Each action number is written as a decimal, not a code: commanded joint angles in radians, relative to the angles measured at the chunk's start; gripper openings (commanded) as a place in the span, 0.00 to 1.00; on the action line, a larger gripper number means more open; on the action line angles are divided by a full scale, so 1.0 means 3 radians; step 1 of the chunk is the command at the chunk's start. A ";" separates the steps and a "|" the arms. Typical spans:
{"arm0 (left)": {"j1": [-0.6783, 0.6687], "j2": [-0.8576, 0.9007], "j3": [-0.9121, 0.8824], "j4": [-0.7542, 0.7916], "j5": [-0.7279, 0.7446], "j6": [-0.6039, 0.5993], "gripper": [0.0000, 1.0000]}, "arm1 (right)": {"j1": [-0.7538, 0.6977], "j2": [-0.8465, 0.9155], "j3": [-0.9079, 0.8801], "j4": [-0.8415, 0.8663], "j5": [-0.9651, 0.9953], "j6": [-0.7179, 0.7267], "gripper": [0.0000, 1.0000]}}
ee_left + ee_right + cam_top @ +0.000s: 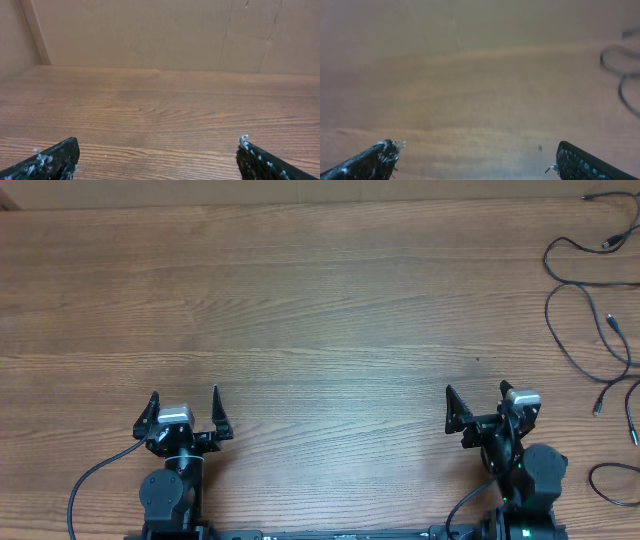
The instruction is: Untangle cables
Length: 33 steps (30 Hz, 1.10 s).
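Observation:
Several thin black cables [585, 320] lie spread out along the table's far right edge in the overhead view, looping loosely, with small plug ends. A blurred loop of cable [620, 62] shows at the right edge of the right wrist view. My left gripper [186, 402] stands open near the front left of the table, nothing between its fingers [57, 157]. My right gripper [477, 395] is open too, near the front right, to the left of the cables and apart from them. No cable shows in the left wrist view.
The wooden table [300, 300] stretches from the arms to the far edge. A cardboard wall [150, 30] stands behind the table. The thicker black wires [85, 485] of the arms hang at the front edge.

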 commanded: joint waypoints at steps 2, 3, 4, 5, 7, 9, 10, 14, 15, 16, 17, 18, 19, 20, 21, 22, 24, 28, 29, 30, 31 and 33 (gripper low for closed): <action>0.0022 -0.0036 -0.0014 0.0005 -0.0018 -0.0031 1.00 | 0.0080 -0.0310 -0.0033 0.0017 0.0036 0.0011 1.00; 0.0022 -0.0036 -0.0014 0.0004 -0.0019 -0.0031 1.00 | 0.0094 -0.0361 -0.0033 0.0017 0.0036 0.0011 1.00; 0.0022 -0.0036 -0.0014 0.0005 -0.0019 -0.0031 1.00 | 0.0107 -0.0415 -0.0033 0.0017 0.0036 0.0011 1.00; 0.0022 -0.0036 -0.0014 0.0005 -0.0019 -0.0031 1.00 | 0.0114 -0.0453 -0.0033 0.0015 0.0036 0.0011 1.00; 0.0022 -0.0036 -0.0014 0.0005 -0.0019 -0.0031 1.00 | 0.0114 -0.0516 -0.0033 0.0015 0.0037 0.0011 1.00; 0.0022 -0.0036 -0.0014 0.0005 -0.0019 -0.0031 1.00 | 0.0118 -0.0559 -0.0033 0.0008 0.0062 0.0011 1.00; 0.0022 -0.0036 -0.0014 0.0004 -0.0018 -0.0031 1.00 | 0.0121 -0.0590 -0.0033 0.0008 0.0076 0.0011 1.00; 0.0022 -0.0036 -0.0014 0.0005 -0.0018 -0.0031 1.00 | 0.0130 -0.0587 -0.0032 0.0004 0.0099 0.0010 1.00; 0.0022 -0.0036 -0.0014 0.0005 -0.0019 -0.0031 1.00 | 0.0131 -0.0587 -0.0032 -0.0001 0.0123 0.0009 1.00; 0.0022 -0.0036 -0.0014 0.0004 -0.0019 -0.0031 1.00 | 0.0131 -0.0587 -0.0032 -0.0008 0.0151 -0.0005 1.00; 0.0022 -0.0036 -0.0014 0.0005 -0.0019 -0.0031 1.00 | 0.0130 -0.0587 -0.0032 -0.0009 0.0163 -0.0032 1.00; 0.0022 -0.0036 -0.0014 0.0004 -0.0019 -0.0031 1.00 | 0.0130 -0.0587 -0.0032 -0.0009 0.0163 -0.0104 1.00; 0.0022 -0.0036 -0.0014 0.0005 -0.0019 -0.0031 1.00 | 0.0130 -0.0587 -0.0032 -0.0010 0.0170 -0.0151 1.00; 0.0022 -0.0036 -0.0014 0.0005 -0.0019 -0.0031 1.00 | 0.0130 -0.0587 -0.0032 -0.0011 0.0175 -0.0189 1.00; 0.0022 -0.0036 -0.0014 0.0005 -0.0018 -0.0031 1.00 | 0.0130 -0.0587 -0.0031 -0.0013 0.0189 -0.0203 1.00; 0.0022 -0.0036 -0.0014 0.0005 -0.0019 -0.0031 1.00 | 0.0130 -0.0587 -0.0029 -0.0019 0.0212 -0.0202 1.00; 0.0022 -0.0036 -0.0014 0.0005 -0.0019 -0.0031 1.00 | 0.0130 -0.0587 -0.0029 -0.0020 0.0221 -0.0200 1.00; 0.0022 -0.0036 -0.0014 0.0005 -0.0019 -0.0031 1.00 | 0.0130 -0.0587 -0.0029 -0.0019 0.0207 -0.0177 1.00; 0.0022 -0.0036 -0.0014 0.0005 -0.0018 -0.0031 1.00 | 0.0130 -0.0587 -0.0029 -0.0019 0.0211 -0.0179 1.00; 0.0022 -0.0036 -0.0014 0.0005 -0.0019 -0.0031 1.00 | 0.0128 -0.0587 -0.0029 -0.0019 0.0215 -0.0181 1.00; 0.0022 -0.0036 -0.0014 0.0004 -0.0019 -0.0031 1.00 | 0.0128 -0.0587 -0.0029 -0.0020 0.0229 -0.0179 1.00; 0.0022 -0.0036 -0.0014 0.0005 -0.0019 -0.0031 1.00 | 0.0126 -0.0587 -0.0029 -0.0020 0.0235 -0.0191 1.00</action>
